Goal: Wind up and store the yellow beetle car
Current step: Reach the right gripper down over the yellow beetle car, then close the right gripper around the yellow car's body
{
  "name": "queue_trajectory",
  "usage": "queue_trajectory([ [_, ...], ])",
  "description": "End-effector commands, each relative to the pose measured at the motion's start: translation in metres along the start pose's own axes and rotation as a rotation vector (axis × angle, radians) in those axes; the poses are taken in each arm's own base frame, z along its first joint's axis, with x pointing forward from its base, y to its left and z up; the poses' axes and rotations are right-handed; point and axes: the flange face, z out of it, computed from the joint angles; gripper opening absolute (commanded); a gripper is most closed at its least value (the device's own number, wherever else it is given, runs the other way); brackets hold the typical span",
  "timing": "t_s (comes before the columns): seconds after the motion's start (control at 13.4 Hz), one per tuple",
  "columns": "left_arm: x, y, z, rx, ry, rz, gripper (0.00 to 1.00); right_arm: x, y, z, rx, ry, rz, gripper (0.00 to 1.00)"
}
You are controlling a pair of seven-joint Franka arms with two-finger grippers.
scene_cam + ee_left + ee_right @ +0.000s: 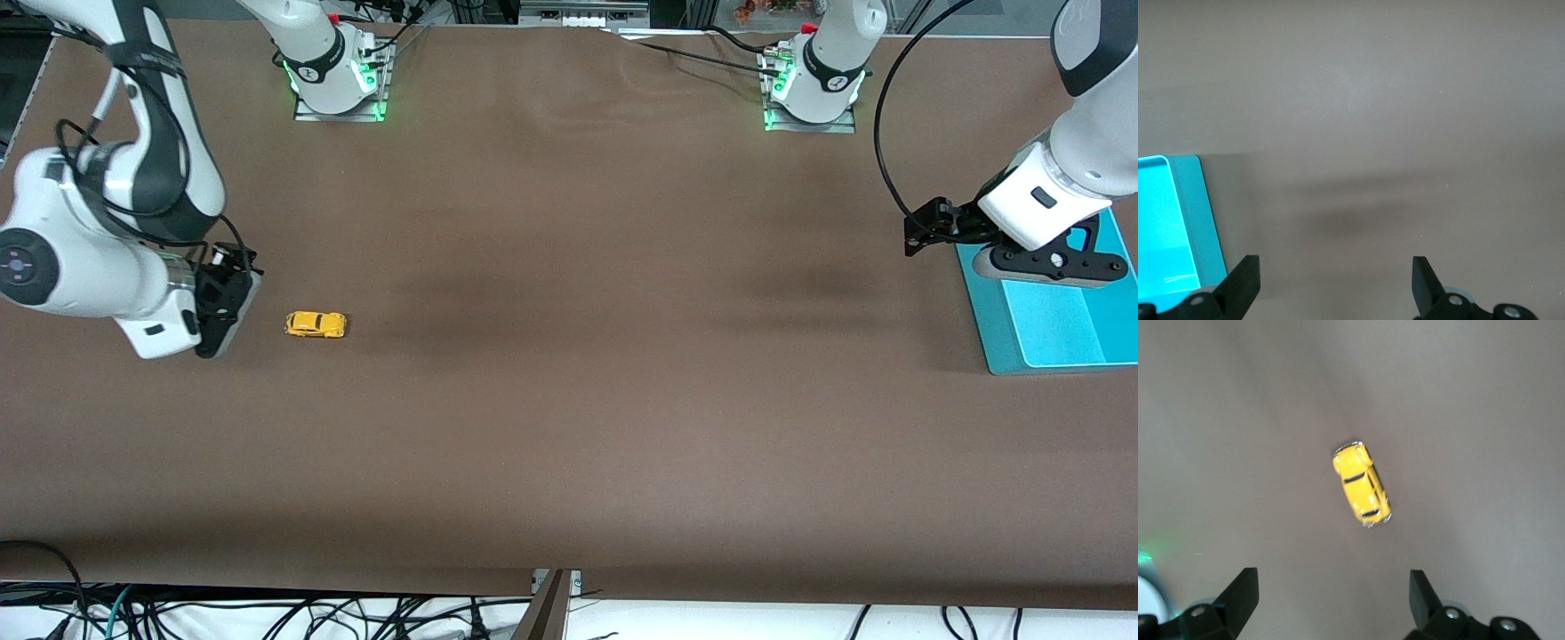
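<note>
Yellow beetle car (316, 324): lay on surface (569, 427), beside right gripper (216, 342), fingers open, empty. Left gripper (916, 233), open, waited by teal tray (1000, 347). Risk: the car, probably free-rolling, could roll away from off-centre fingers.

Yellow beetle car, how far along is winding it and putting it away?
Nothing looks done yet: the yellow beetle car sits untouched on the table. In hand: the right tool hangs open beside it. The left tool, open, waits by the teal tray. Gripping, winding and storing all remain.
</note>
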Motion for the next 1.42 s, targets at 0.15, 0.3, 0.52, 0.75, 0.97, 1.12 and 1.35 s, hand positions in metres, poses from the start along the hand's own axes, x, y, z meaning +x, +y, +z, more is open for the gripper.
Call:
queue_trajectory([
  [0.15,-0.003,0.000,-0.007,0.005,0.000,-0.006,1.00,-0.003,-0.014,0.064,-0.109,0.032,-0.256,1.00],
  [0.3,-0.003,0.000,-0.007,0.005,0.000,-0.006,1.00,-0.005,-0.019,0.085,-0.150,0.041,-0.316,1.00],
  [0.52,-0.003,0.000,-0.007,0.005,0.000,-0.006,1.00,-0.007,-0.025,0.107,-0.219,0.053,-0.389,1.00],
  [0.75,-0.003,0.000,-0.007,0.005,0.000,-0.006,1.00,-0.007,-0.027,0.127,-0.272,0.062,-0.430,0.99],
  [0.97,-0.003,0.000,-0.007,0.005,0.000,-0.006,1.00,-0.007,-0.028,0.147,-0.285,0.064,-0.436,0.99],
  [1.12,-0.002,0.000,-0.006,0.005,-0.002,-0.006,1.00,-0.002,-0.031,0.156,-0.297,0.071,-0.445,0.94],
  [1.35,-0.003,0.000,-0.007,0.005,0.000,-0.006,1.00,0.001,-0.033,0.162,-0.303,0.073,-0.461,0.65],
])
